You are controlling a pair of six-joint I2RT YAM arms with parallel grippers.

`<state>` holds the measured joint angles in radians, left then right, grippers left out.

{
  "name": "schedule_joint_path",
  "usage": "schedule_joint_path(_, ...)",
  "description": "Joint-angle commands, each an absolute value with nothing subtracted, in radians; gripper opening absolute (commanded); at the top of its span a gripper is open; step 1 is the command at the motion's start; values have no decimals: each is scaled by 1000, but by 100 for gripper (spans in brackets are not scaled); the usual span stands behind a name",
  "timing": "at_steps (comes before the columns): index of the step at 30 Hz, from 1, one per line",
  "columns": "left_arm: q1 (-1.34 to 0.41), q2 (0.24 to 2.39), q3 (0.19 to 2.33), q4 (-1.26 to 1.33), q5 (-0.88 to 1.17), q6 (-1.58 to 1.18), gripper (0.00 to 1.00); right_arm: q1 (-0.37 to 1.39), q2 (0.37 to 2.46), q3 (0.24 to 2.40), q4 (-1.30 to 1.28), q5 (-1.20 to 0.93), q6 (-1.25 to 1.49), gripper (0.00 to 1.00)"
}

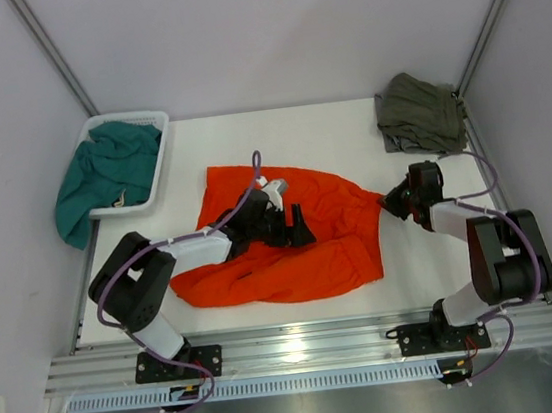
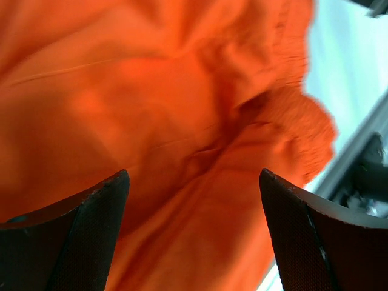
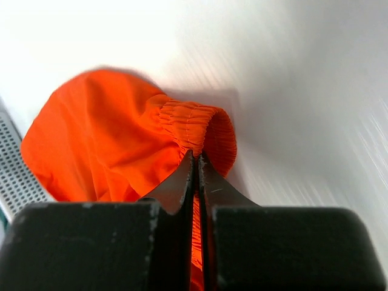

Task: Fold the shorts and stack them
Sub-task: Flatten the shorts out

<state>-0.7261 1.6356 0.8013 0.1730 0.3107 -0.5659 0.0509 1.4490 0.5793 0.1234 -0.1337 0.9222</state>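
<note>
The orange shorts point(image 1: 292, 255) lie spread and rumpled in the middle of the table. My left gripper point(image 1: 297, 226) is open right above the middle of them; in the left wrist view point(image 2: 194, 182) orange fabric fills the space between the two fingers. My right gripper point(image 1: 396, 202) is shut on the gathered elastic waistband point(image 3: 194, 124) at the right end of the shorts; the fabric is pinched between the fingers. Olive-green shorts point(image 1: 419, 113) lie folded at the back right. A teal garment point(image 1: 101, 178) hangs out of the basket.
A white basket point(image 1: 158, 165) stands at the back left of the table. The metal rail point(image 1: 314, 348) runs along the near edge. Side walls stand close on both sides.
</note>
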Motion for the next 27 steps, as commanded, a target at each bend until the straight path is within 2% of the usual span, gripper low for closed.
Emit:
schedule_joint_path(1,-667,1666,863,213,366,-526,89,74,1555,717,182,-40,844,0)
schedule_joint_path(14,-692,1827,1194,124,422,-402,90,121,1982,1109,189,-83,744,0)
schedule_joint_path(22,-693,1976,1443,-67,376,-292,90,150,2028,1178,187,-78,719,0)
schedule_joint_path(27,-712,2104,1611,-218,391,-239,84,160,2046,1210,175,-81,698,0)
